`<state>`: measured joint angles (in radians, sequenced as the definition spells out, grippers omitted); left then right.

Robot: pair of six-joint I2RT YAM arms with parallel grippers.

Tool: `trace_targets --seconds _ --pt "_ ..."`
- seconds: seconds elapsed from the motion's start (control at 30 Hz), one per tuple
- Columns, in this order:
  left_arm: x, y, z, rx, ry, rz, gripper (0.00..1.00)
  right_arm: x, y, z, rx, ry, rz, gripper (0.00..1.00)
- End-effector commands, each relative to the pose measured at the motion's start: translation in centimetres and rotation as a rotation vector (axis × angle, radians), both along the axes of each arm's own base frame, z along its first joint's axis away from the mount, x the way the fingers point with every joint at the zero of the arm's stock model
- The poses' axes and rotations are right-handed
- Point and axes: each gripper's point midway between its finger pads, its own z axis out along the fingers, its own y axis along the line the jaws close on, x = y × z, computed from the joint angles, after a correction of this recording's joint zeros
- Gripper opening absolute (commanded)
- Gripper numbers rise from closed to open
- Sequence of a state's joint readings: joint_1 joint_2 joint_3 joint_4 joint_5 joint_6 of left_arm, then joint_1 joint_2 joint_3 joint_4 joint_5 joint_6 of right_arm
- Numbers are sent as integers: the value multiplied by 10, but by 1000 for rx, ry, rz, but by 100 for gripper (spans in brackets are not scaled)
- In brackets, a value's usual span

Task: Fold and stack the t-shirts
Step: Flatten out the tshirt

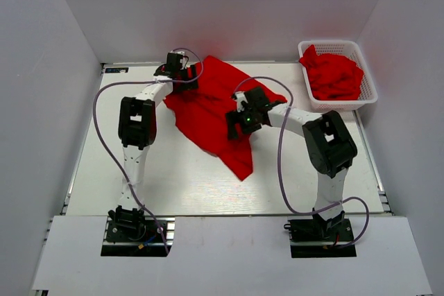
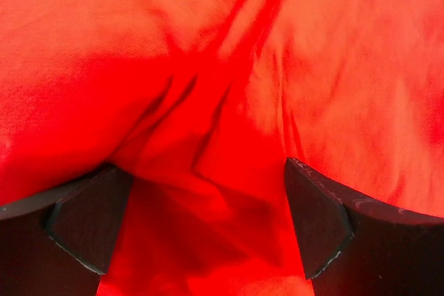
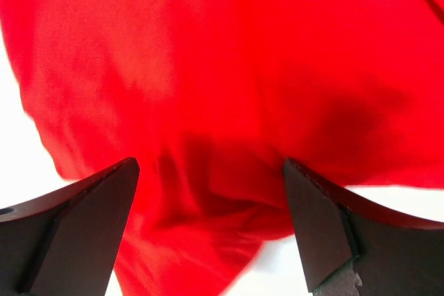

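One red t-shirt (image 1: 211, 105) lies crumpled and partly spread in the middle of the table, with a corner pointing toward the near side. My left gripper (image 1: 184, 78) is at its far left edge, open, and red cloth (image 2: 222, 102) fills the gap between the fingers (image 2: 316, 216). My right gripper (image 1: 238, 127) is over the shirt's right middle, open, with a fold of the cloth (image 3: 208, 102) bunched between its fingers (image 3: 316, 220) and white table showing below. More red t-shirts (image 1: 334, 75) lie heaped in the basket.
A white lattice basket (image 1: 369, 88) stands at the back right of the table. White walls enclose the table on the left, back and right. Purple cables loop from both arms over the table.
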<state>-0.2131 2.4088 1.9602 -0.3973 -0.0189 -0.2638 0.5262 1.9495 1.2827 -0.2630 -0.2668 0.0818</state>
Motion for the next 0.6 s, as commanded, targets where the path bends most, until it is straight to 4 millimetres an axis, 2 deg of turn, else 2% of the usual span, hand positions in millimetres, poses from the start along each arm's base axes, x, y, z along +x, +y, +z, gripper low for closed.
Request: trace_targets --seconds 0.0,0.07,0.13,0.17,0.23,0.27,0.3,0.33,0.37,0.4,0.43,0.47,0.5,0.53,0.57 --pt "1 -3 -18 -7 63 -55 100 -56 12 -18 -35 161 105 90" --pt "2 -5 -13 -11 57 -70 100 -40 17 -5 -25 116 67 90" --pt "12 -6 12 -8 -12 -85 100 -24 21 17 -4 73 40 90" --pt "15 -1 32 20 -52 -83 100 -7 26 35 -3 9 25 90" --pt "22 2 60 43 -106 -82 100 1 22 50 -30 -24 5 90" --pt "26 3 81 54 -142 -95 100 17 27 74 -10 -79 -16 90" --pt "21 4 100 60 -152 -102 100 24 24 81 -21 -99 -45 90" --pt "17 5 112 70 -160 -111 100 20 19 82 -45 -78 -59 90" --pt "9 4 118 87 -155 -116 100 34 15 98 -48 -110 -131 90" --pt "0 4 123 111 -148 -130 100 36 9 108 -43 -117 -161 90" --pt "-21 2 131 127 -134 -143 100 35 3 107 -55 -107 -187 90" --pt "-33 3 134 123 -125 -151 100 35 -1 109 -54 -103 -226 90" --pt "-48 -4 136 116 -114 -175 100 34 -18 105 -61 -78 -282 90" --pt "-75 -7 139 111 -103 -197 100 33 -24 111 -48 -72 -315 90" --pt "-89 -8 140 117 -101 -202 100 32 -38 111 -54 -64 -370 90"
